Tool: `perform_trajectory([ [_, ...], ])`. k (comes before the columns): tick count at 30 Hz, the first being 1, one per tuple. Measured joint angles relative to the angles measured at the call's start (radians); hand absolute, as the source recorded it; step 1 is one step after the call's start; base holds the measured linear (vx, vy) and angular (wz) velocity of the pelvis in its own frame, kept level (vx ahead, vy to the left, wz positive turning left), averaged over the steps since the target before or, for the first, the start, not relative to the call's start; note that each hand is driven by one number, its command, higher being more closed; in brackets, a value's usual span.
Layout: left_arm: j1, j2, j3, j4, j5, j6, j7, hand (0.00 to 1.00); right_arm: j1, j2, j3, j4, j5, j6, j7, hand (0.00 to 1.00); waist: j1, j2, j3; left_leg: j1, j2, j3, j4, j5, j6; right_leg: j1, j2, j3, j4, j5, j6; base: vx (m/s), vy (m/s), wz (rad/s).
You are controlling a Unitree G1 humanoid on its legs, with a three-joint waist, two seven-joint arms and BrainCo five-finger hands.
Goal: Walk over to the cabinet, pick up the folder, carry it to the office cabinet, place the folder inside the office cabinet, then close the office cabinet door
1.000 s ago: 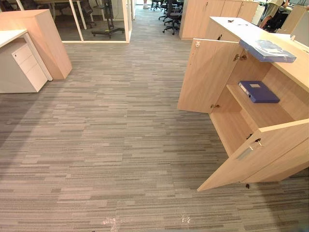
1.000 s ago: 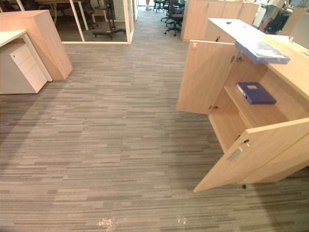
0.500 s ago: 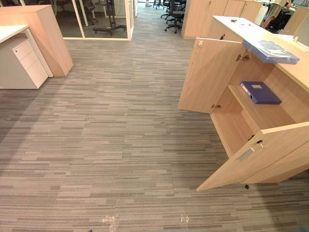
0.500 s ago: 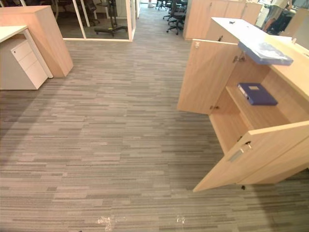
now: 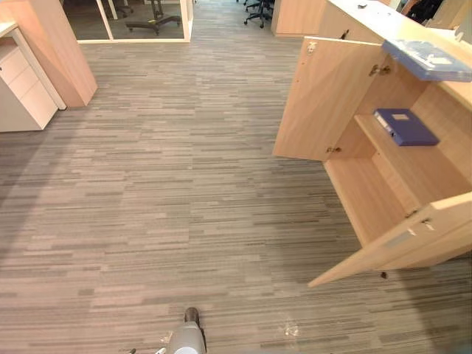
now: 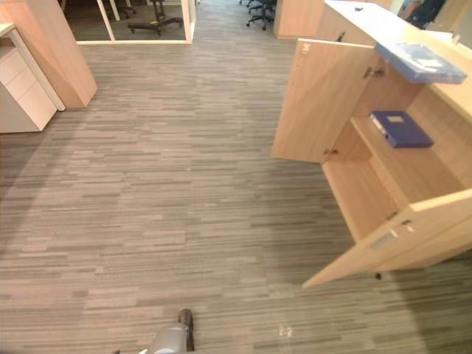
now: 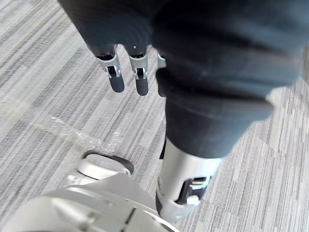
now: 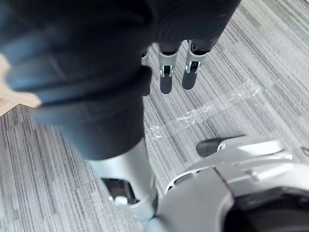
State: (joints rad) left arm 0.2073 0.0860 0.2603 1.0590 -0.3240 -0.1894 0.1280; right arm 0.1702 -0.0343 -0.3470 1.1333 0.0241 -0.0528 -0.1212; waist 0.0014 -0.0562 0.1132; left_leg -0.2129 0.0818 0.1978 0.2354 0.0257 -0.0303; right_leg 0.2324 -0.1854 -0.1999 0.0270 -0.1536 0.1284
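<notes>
The robot stood on the grey striped carpet (image 5: 169,184), well apart from a light wood cabinet (image 5: 367,193) on its right. Both of the cabinet's doors stood open: the far door (image 5: 328,96) swung out toward the aisle, and the near door (image 5: 413,240) angled across the floor. A blue folder (image 5: 404,126) lay flat on the shelf (image 5: 424,168) inside, toward the back, touching nothing else. A second blue folder in clear plastic wrap (image 5: 428,60) rested on top of the cabinet, its edge overhanging the opening.

The left hand (image 7: 141,77) hung at the robot's side with its fingers (image 7: 116,79) straight, pointing down at the carpet and holding nothing. The right hand (image 8: 166,72) hung the same way, its fingers (image 8: 189,77) straight and empty.

By my reading, the handling had not begun: the folder was in neither hand and sat out of reach. It was unclear whether this cabinet was the pick-up point or the office cabinet where the folder belonged. If the first, the whole task was left: the approach, the grasp, the carry, the placing and the door. If the second, only closing the doors remained.
</notes>
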Motion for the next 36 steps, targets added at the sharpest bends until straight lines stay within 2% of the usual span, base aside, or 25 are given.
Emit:
perform_trajectory([
  [1,-0.006,0.009,-0.005,-0.009,0.0,-0.003,0.0,0.0,-0.002,0.013,-0.007,-0.003,-0.003,0.0,0.001,0.0,0.0,-0.017,-0.012,0.014,-0.033,0.026,-0.013,-0.017,0.014,-0.003,-0.04,0.0,0.008,0.02,0.023,0.34,0.363,-0.35],
  [2,-0.006,0.019,-0.016,-0.008,0.002,-0.006,-0.001,0.0,-0.003,0.017,-0.011,-0.002,-0.004,0.0,0.001,0.0,0.001,-0.022,-0.014,0.029,-0.049,0.039,-0.017,-0.022,0.018,-0.003,-0.061,0.0,0.017,0.027,0.031,0.31,0.304,-0.39],
  [3,-0.007,0.03,-0.044,-0.008,0.002,-0.006,-0.002,0.0,-0.002,0.018,-0.025,-0.001,-0.005,0.002,0.002,0.0,0.0,-0.027,-0.02,0.066,-0.08,0.069,-0.027,-0.034,0.044,-0.005,-0.097,0.006,0.044,0.036,0.044,0.23,0.225,-0.34],
  [4,-0.008,0.031,-0.056,-0.008,0.002,-0.006,-0.002,0.0,0.0,0.015,-0.027,-0.001,-0.005,0.003,0.003,0.0,0.001,-0.024,-0.027,0.085,-0.097,0.079,-0.037,-0.045,0.055,-0.01,-0.115,0.012,0.067,0.039,0.048,0.36,0.364,-0.45],
  [6,-0.013,0.02,-0.092,-0.01,0.002,-0.018,-0.006,0.0,0.001,0.0,-0.069,-0.006,-0.005,0.004,0.012,0.0,0.001,0.009,-0.058,0.157,-0.151,0.119,-0.094,-0.068,0.085,-0.088,-0.187,0.039,0.255,0.041,0.044,0.36,0.397,-0.43],
  [7,-0.018,0.017,-0.103,-0.009,0.002,-0.023,-0.008,0.0,0.001,-0.003,-0.077,-0.012,-0.005,0.004,0.015,0.0,-0.001,0.019,-0.063,0.171,-0.162,0.125,-0.106,-0.071,0.09,-0.117,-0.204,0.042,0.322,0.044,0.039,0.26,0.317,-0.23],
  [8,-0.029,0.015,-0.126,-0.01,0.002,-0.027,-0.012,0.0,0.001,-0.002,-0.098,-0.023,-0.004,0.004,0.021,0.0,-0.008,0.029,-0.065,0.201,-0.181,0.128,-0.125,-0.079,0.101,-0.176,-0.244,0.027,0.47,0.054,-0.006,0.23,0.272,0.03],
  [9,-0.042,0.016,-0.14,-0.009,0.0,-0.031,-0.018,0.0,0.001,0.001,-0.1,-0.033,-0.003,0.005,0.026,0.0,-0.019,0.031,-0.064,0.228,-0.2,0.123,-0.145,-0.084,0.108,-0.238,-0.294,-0.023,0.645,0.052,-0.094,0.23,0.237,0.13],
  [11,-0.045,0.007,-0.16,-0.01,-0.002,-0.034,-0.025,0.0,-0.002,0.005,-0.1,-0.04,0.0,0.008,0.03,0.0,-0.02,0.032,-0.05,0.285,-0.208,0.116,-0.169,-0.085,0.111,-0.302,-0.313,-0.091,0.821,0.013,-0.127,0.2,0.133,0.09],
  [12,-0.051,0.002,-0.159,-0.011,-0.003,-0.036,-0.025,0.0,-0.003,0.011,-0.093,-0.044,0.002,0.007,0.03,0.0,-0.022,0.032,-0.035,0.321,-0.201,0.11,-0.184,-0.088,0.114,-0.322,-0.285,-0.123,0.86,-0.025,-0.107,0.18,0.059,0.0],
  [13,-0.056,0.0,-0.158,-0.011,-0.002,-0.035,-0.025,0.0,-0.003,0.012,-0.086,-0.051,0.004,0.005,0.031,0.0,-0.022,0.032,-0.027,0.338,-0.196,0.105,-0.19,-0.093,0.122,-0.332,-0.264,-0.139,0.866,-0.043,-0.104,0.14,-0.014,-0.02],
  [15,-0.078,-0.01,-0.157,-0.007,0.002,-0.033,-0.025,0.0,-0.019,0.015,-0.062,-0.062,0.017,-0.007,0.031,0.0,-0.031,0.034,0.02,0.388,-0.163,0.092,-0.193,-0.129,0.134,-0.397,-0.164,-0.202,0.805,-0.101,-0.086,0.09,-0.127,0.01],
  [17,-0.093,-0.017,-0.153,-0.007,0.005,-0.029,-0.026,0.0,-0.021,0.017,-0.06,-0.068,0.025,-0.009,0.031,0.0,-0.034,0.03,0.036,0.407,-0.15,0.088,-0.194,-0.141,0.124,-0.422,-0.143,-0.253,0.748,-0.103,-0.088,0.04,-0.129,0.09],
  [19,-0.097,-0.028,-0.118,-0.007,0.038,-0.016,-0.031,0.0,0.001,0.025,-0.045,-0.081,0.035,-0.011,0.03,0.0,-0.039,0.024,0.039,0.428,-0.123,0.076,-0.187,-0.164,0.087,-0.451,-0.111,-0.307,0.588,-0.08,-0.116,0.11,-0.176,0.25],
  [21,-0.097,-0.035,-0.091,-0.009,0.044,-0.013,-0.031,0.0,0.016,0.028,-0.046,-0.082,0.037,-0.012,0.03,0.0,-0.041,0.022,0.037,0.428,-0.104,0.057,-0.167,-0.188,0.059,-0.455,-0.101,-0.307,0.514,-0.061,-0.144,0.21,-0.255,0.33],
  [23,-0.09,-0.052,-0.024,-0.012,0.052,-0.01,-0.035,0.0,0.058,0.036,-0.054,-0.082,0.039,-0.011,0.03,0.0,-0.043,0.014,0.023,0.433,-0.053,0.02,-0.102,-0.255,0.001,-0.414,-0.077,-0.339,0.482,-0.027,-0.168,0.34,-0.35,0.43],
  [24,-0.086,-0.061,-0.008,-0.013,0.053,-0.008,-0.035,0.0,0.065,0.036,-0.067,-0.082,0.043,-0.011,0.03,0.0,-0.045,0.025,0.018,0.435,-0.025,0.012,-0.081,-0.275,-0.012,-0.395,-0.057,-0.357,0.484,-0.047,-0.163,0.42,-0.361,0.4],
  [26,-0.058,-0.083,0.044,-0.053,0.051,-0.001,-0.038,0.0,0.078,0.038,-0.096,-0.083,0.075,-0.011,0.03,0.0,-0.049,0.047,-0.007,0.396,0.078,0.002,0.091,-0.324,-0.065,-0.33,0.034,-0.407,0.44,-0.096,-0.168,0.5,-0.393,0.29],
  [27,-0.054,-0.094,0.093,-0.076,0.038,0.002,-0.039,0.0,0.081,0.042,-0.105,-0.083,0.094,-0.012,0.03,0.0,-0.045,0.05,-0.013,0.296,0.162,-0.004,0.333,-0.345,-0.079,-0.277,0.104,-0.425,0.386,-0.104,-0.185,0.42,-0.32,0.08],
  [28,-0.053,-0.102,0.117,-0.084,0.033,0.003,-0.04,0.0,0.08,0.042,-0.105,-0.083,0.109,-0.012,0.03,0.0,-0.04,0.052,-0.014,0.257,0.188,-0.017,0.44,-0.342,-0.081,-0.256,0.13,-0.426,0.364,-0.106,-0.189,0.39,-0.251,-0.14],
  [30,-0.046,-0.114,0.164,-0.101,0.012,0.004,-0.039,0.0,0.07,0.041,-0.105,-0.082,0.125,-0.016,0.03,0.0,-0.034,0.057,-0.015,0.137,0.236,-0.044,0.76,-0.324,-0.102,-0.186,0.182,-0.415,0.315,-0.116,-0.2,0.39,-0.155,-0.3],
  [32,-0.046,-0.112,0.174,-0.101,0.003,0.004,-0.037,0.0,0.055,0.042,-0.104,-0.082,0.142,-0.017,0.03,0.0,-0.029,0.051,-0.01,0.061,0.242,-0.013,0.877,-0.329,-0.092,-0.129,0.192,-0.39,0.264,-0.116,-0.2,0.36,-0.066,-0.37],
  [33,-0.048,-0.113,0.176,-0.101,0.0,0.003,-0.035,0.0,0.042,0.04,-0.106,-0.079,0.148,-0.016,0.029,0.0,-0.02,0.048,-0.008,0.024,0.237,0.012,0.867,-0.335,-0.083,-0.104,0.188,-0.364,0.24,-0.115,-0.198,0.33,-0.017,-0.51],
  [34,-0.047,-0.114,0.175,-0.101,0.0,0.003,-0.034,0.0,0.035,0.039,-0.106,-0.078,0.148,-0.016,0.028,0.0,-0.015,0.047,-0.007,0.007,0.233,0.02,0.843,-0.341,-0.072,-0.093,0.185,-0.349,0.23,-0.113,-0.197,0.31,0.042,-0.63],
  [36,-0.046,-0.114,0.174,-0.1,-0.005,-0.011,-0.021,0.0,-0.006,0.04,-0.112,-0.068,0.148,-0.016,0.019,0.0,-0.004,0.048,0.001,-0.03,0.2,0.0,0.648,-0.357,-0.045,-0.044,0.165,-0.292,0.203,-0.11,-0.191,0.29,0.117,-0.7],
])
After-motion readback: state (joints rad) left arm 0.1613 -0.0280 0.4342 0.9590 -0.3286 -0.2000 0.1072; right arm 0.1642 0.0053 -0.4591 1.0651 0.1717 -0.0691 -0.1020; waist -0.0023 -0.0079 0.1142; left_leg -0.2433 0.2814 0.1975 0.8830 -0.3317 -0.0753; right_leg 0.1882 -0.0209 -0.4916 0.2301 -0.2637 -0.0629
